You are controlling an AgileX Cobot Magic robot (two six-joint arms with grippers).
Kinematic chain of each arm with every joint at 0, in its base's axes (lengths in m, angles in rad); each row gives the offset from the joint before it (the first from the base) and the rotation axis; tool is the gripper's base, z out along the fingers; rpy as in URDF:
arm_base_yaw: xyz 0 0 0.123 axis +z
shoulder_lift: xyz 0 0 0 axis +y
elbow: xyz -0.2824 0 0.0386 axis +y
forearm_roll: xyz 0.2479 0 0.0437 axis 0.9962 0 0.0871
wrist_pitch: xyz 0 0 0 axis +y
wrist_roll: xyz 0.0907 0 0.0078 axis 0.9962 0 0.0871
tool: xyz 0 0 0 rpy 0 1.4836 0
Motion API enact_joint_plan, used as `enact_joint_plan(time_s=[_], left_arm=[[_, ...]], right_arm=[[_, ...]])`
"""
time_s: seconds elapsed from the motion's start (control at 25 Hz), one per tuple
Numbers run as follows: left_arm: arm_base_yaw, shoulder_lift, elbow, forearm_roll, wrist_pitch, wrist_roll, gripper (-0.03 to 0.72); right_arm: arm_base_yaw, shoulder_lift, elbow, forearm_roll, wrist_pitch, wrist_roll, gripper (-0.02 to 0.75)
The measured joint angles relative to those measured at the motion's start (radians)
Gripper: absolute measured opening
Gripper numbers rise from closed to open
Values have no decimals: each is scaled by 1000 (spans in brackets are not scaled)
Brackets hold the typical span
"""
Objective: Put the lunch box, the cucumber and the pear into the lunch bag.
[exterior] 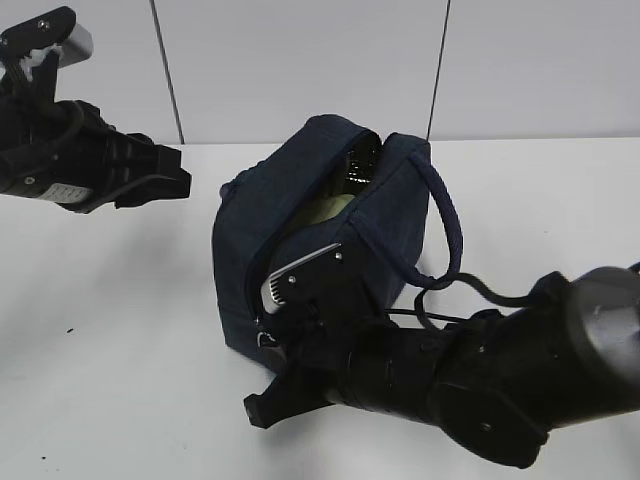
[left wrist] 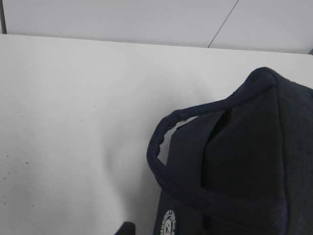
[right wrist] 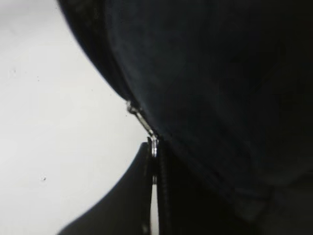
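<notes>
Zipper pull [right wrist: 153,142] pinched in my right pincer [right wrist: 154,164], bag [exterior: 300,230] just above. Tug hard, pull slips out, bag tips. Left pincer [exterior: 150,178]: can't tell.

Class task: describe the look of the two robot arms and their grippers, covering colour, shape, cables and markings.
Both arms are matte black. The right arm is thick and cylindrical, with a black cable and a ribbed silver plate. The left arm is blocky, with a silver bracket and a white label. The right gripper has dark, flat fingers.
</notes>
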Motion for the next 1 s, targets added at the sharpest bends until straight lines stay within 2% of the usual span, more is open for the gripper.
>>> enact_joint_plan(time_s=[0.28, 0.6, 0.84, 1.0], left_arm=[[0, 0, 0, 68, 39, 14, 237], [0, 0, 0, 91, 191, 191, 237], [-1, 0, 0, 91, 220, 315, 244], [-1, 0, 0, 90, 221, 378, 246]], right_arm=[[0, -184, 0, -67, 226, 0, 6], [0, -307, -60, -142, 414, 0, 6], [0, -329, -189, -177, 585, 0, 6], [0, -332, -237, -181, 644, 0, 6]])
